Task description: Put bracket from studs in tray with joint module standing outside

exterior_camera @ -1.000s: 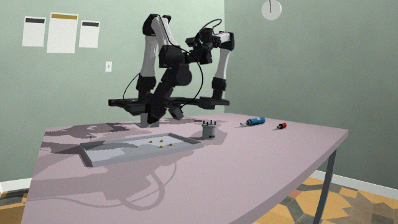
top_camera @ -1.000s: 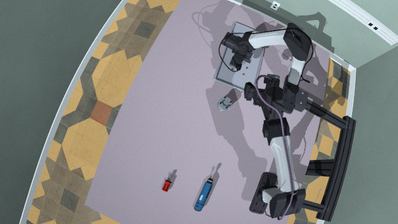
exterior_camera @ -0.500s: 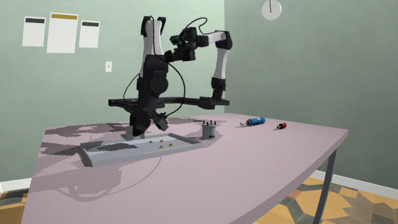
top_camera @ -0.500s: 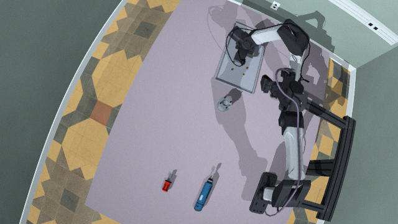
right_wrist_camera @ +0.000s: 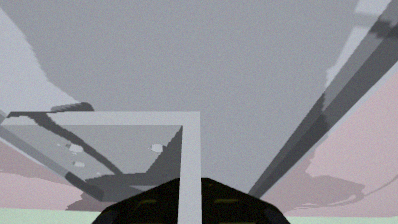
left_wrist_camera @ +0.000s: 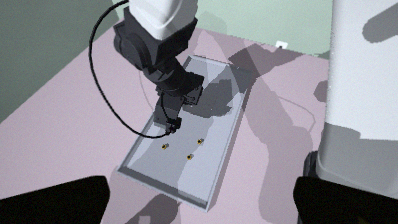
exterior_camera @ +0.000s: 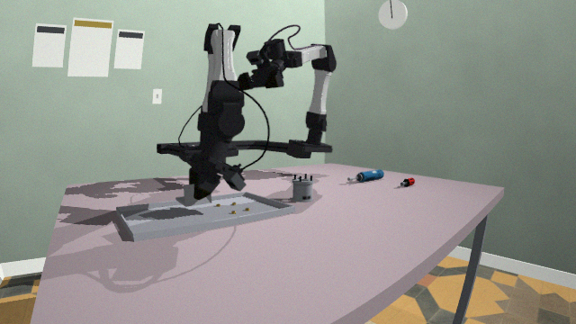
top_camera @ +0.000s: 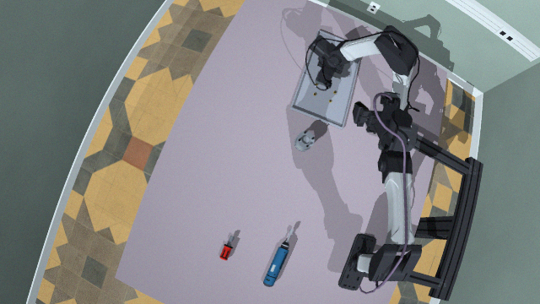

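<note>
The grey L-shaped bracket (exterior_camera: 191,193) (right_wrist_camera: 190,155) is clear of the joint module and held over the tray (top_camera: 316,117) (exterior_camera: 202,225) (left_wrist_camera: 162,191) (right_wrist_camera: 320,120). My right gripper (exterior_camera: 202,196) (right_wrist_camera: 192,186) is shut on its upright flange. The bracket's plate with holes shows at lower left in the right wrist view; its gap to the tray floor is hard to judge. The grey joint module (top_camera: 305,141) (exterior_camera: 302,190) stands upright outside the tray, beside its short end, dark studs on top. My left gripper (exterior_camera: 249,69) (left_wrist_camera: 201,185) is open and empty, high above the table.
Several small brass pieces sit on the tray floor, one of them a brass piece (top_camera: 330,100) (exterior_camera: 247,209) (left_wrist_camera: 190,157). A blue tool (top_camera: 276,265) (exterior_camera: 370,175) and a small red tool (top_camera: 226,252) (exterior_camera: 409,182) lie far from the tray. The arms' upper parts are fairly close together.
</note>
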Motion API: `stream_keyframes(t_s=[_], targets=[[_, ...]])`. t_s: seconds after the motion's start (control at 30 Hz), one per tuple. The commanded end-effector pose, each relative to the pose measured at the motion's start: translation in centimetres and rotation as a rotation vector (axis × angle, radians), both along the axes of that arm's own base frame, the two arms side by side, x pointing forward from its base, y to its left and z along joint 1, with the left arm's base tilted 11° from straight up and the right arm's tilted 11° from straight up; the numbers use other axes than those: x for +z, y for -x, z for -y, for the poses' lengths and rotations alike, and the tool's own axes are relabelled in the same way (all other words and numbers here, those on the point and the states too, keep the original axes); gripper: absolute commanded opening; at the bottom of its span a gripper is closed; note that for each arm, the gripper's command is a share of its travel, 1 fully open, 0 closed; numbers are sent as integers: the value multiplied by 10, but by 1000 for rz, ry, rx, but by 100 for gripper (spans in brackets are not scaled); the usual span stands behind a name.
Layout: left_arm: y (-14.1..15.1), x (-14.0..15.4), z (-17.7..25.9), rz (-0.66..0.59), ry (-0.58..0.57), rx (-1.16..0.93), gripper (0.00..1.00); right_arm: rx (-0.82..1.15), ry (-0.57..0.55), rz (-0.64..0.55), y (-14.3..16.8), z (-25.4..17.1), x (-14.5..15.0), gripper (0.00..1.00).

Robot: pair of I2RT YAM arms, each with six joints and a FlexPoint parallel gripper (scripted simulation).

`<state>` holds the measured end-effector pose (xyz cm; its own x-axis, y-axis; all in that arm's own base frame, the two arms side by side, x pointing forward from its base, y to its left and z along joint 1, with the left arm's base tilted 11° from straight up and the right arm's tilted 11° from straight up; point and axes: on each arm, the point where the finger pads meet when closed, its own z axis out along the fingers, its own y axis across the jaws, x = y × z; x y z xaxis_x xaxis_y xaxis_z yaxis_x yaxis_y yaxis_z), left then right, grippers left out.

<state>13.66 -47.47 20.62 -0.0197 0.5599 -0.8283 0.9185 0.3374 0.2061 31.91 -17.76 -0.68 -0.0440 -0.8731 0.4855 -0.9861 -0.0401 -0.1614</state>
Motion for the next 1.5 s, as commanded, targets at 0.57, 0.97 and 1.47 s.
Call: stream_keyframes(t_s=[0.57,0.97,1.47], targets=[[-10,8,15,16,68,27,100,7,23,36,-27,16,-13,0],[-15,-2,24,18,79,26,100,-1,29,48,-10,-7,19,89],[-20,-1,35,22,111,21,100,-3,34,71,-9,-32,74,97]])
